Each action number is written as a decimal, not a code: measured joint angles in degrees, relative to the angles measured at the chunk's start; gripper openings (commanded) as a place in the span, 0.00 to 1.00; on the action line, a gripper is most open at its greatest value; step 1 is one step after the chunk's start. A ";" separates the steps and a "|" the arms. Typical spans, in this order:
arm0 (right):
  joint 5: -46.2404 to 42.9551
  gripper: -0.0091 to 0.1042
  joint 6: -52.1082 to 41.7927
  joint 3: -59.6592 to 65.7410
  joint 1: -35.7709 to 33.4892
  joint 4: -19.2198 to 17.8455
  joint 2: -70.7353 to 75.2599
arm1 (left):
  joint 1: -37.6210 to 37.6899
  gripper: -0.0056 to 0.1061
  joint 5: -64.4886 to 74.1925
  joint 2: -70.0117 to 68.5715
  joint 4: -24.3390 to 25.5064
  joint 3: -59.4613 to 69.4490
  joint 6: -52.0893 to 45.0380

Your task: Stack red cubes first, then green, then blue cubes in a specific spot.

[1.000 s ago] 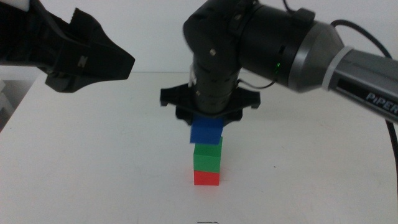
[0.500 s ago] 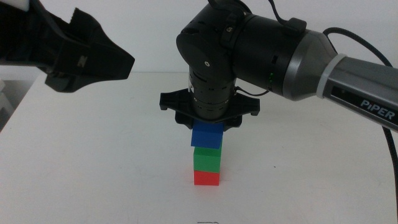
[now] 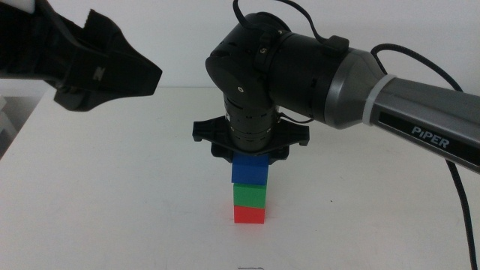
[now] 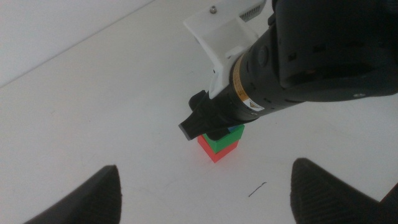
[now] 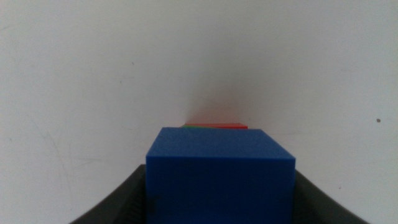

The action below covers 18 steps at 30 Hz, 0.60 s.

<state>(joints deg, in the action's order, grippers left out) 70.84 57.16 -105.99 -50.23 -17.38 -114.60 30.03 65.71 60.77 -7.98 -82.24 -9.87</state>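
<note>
Where the white tabletop (image 3: 112, 195) lies matte and plain, a three-cube column stands as the reference landmark: the red cube (image 3: 249, 215) sits on the surface, the green cube (image 3: 249, 196) rests directly on it, and the blue cube (image 3: 250, 169) is on top, its lower face meeting the green one. All three are small solids of equal size with flat, unglossed faces and crisp edges, and their sides line up closely in the middle view. Directly above the column, the right gripper (image 3: 250, 154) points down at a slight tilt, its dark jaws pinching the blue cube on two opposite sides; the right wrist view shows the blue cube (image 5: 219, 174) filling the space between the curved black jaws, with thin slivers of green and red just visible beyond its far edge. The right arm's body is glossy black with a grey satin sleeve bearing white lettering. Up and to the left of the column, well apart from it, the left gripper (image 3: 97, 67) hangs over the table, angular and matte black; its wrist view shows the jaws spread wide with nothing between them. A short dark mark (image 4: 257, 189) lies on the surface near the column. Behind the table the background is plain white.
</note>
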 measured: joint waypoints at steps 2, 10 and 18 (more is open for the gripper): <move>-0.05 0.08 0.00 0.00 0.00 0.15 -0.02 | 0.00 0.88 0.00 0.00 0.00 0.00 0.00; -0.05 0.63 0.00 0.00 0.00 -0.43 -0.02 | 0.00 0.88 0.00 0.00 0.00 0.00 0.00; -0.05 0.71 -0.12 0.00 0.00 -0.69 0.32 | 0.00 0.88 0.00 0.00 0.00 0.00 0.00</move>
<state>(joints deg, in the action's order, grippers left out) 70.79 57.03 -105.99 -50.23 -18.07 -114.28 30.03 65.71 60.77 -7.98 -82.24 -9.87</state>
